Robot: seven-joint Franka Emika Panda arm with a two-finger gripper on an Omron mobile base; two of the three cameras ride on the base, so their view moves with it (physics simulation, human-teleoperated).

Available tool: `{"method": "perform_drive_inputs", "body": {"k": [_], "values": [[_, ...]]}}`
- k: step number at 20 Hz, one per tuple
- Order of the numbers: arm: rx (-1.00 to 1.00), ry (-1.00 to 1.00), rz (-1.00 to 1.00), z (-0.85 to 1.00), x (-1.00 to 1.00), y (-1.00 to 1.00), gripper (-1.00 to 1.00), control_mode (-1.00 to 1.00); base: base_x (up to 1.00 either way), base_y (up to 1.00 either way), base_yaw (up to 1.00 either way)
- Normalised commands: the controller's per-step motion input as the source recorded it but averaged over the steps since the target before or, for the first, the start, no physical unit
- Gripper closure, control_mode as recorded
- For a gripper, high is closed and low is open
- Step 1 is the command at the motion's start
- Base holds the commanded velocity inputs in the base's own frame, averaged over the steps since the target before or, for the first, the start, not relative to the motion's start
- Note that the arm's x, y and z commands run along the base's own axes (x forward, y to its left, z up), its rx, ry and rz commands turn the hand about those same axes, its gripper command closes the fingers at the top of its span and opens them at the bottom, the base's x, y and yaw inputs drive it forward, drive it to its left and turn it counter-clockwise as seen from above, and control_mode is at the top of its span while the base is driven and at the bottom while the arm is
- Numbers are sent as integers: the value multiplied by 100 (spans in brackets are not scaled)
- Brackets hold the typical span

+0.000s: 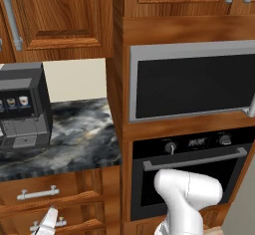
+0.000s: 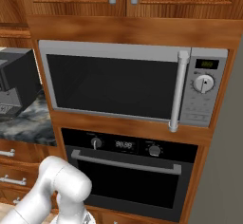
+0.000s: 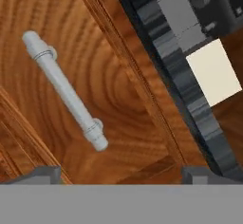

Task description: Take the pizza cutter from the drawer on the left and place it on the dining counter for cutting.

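Fingers [image 3: 121, 174] were spread wide at bottom of frame, empty, squared up to the upper drawer [image 3: 118, 85] so its silver bar handle [image 3: 64, 89], centre-left, could be hooked.

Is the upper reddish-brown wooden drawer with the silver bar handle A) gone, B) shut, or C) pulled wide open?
B: the upper reddish-brown wooden drawer sits flush under the dark marbled counter, its silver bar handle not yet grasped by the open gripper.

Wooden cabinets [image 1: 60, 15], perhaps marbled counter [image 1: 84, 134]
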Motion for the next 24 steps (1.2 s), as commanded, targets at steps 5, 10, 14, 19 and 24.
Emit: {"method": "perform_drive_inputs", "body": {"k": [5,10,14,19,24], "values": [[-46,0,0,-65,19,4,-100,-100,0,0,0],[-47,-3,0,-39,19,25,-100,-100,0,0,0],[-19,-4,1,0,33,31,-100,-100,0,0,0],[-8,-5,4,-7,35,9,-100,-100,0,0,0],[-6,-7,6,-52,19,0,-100,-100,0,0,0]]}}
